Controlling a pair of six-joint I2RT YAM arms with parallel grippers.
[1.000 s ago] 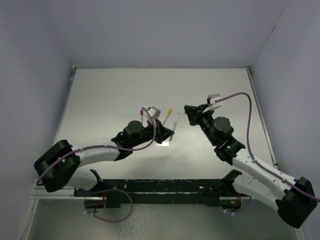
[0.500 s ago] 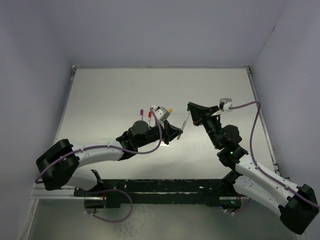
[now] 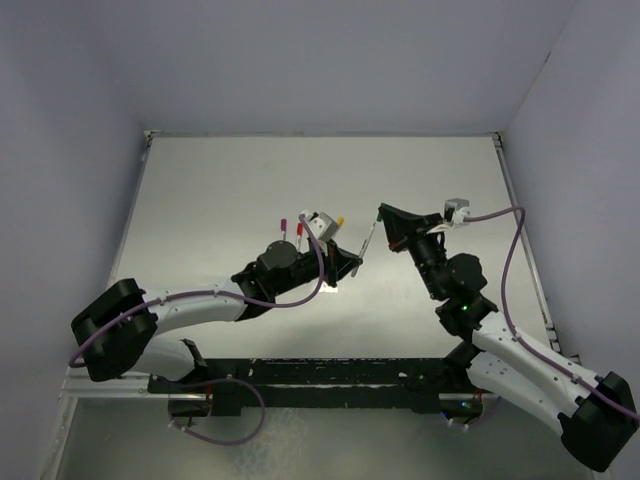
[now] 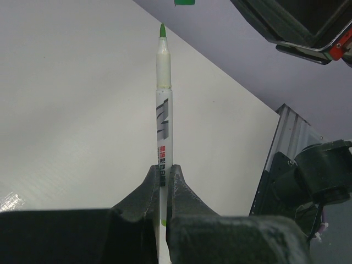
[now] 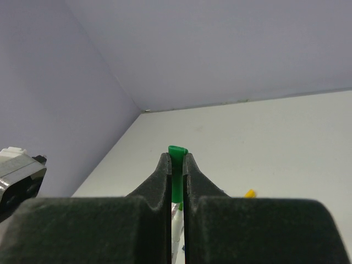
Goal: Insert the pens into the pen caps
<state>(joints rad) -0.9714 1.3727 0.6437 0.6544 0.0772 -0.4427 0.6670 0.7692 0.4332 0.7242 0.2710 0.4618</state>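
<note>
1. The green-tipped pen rises out of the left gripper, whose jaws are clamped on its lower barrel. It is held in the air above the table.
2. The green cap is pinched in the right gripper, jaws tight on its sides. In the left wrist view it hangs just beyond the nib, apart from it and slightly off to one side.
3. The step in hand looks like mating this pen with its cap; the nib has not yet entered.
4. The next move calls for a small sideways correction, then a straight push along the barrel. A skewed push could pivot the thin pen in its grip.
5. From overhead, both arms reach inward to mid-table. The left forearm lies low with its wrist slanting the pen toward the right arm, which is bent with its gripper facing the nib.
6. A yellow-ended piece and red-ended ones lie behind the left wrist.
</note>
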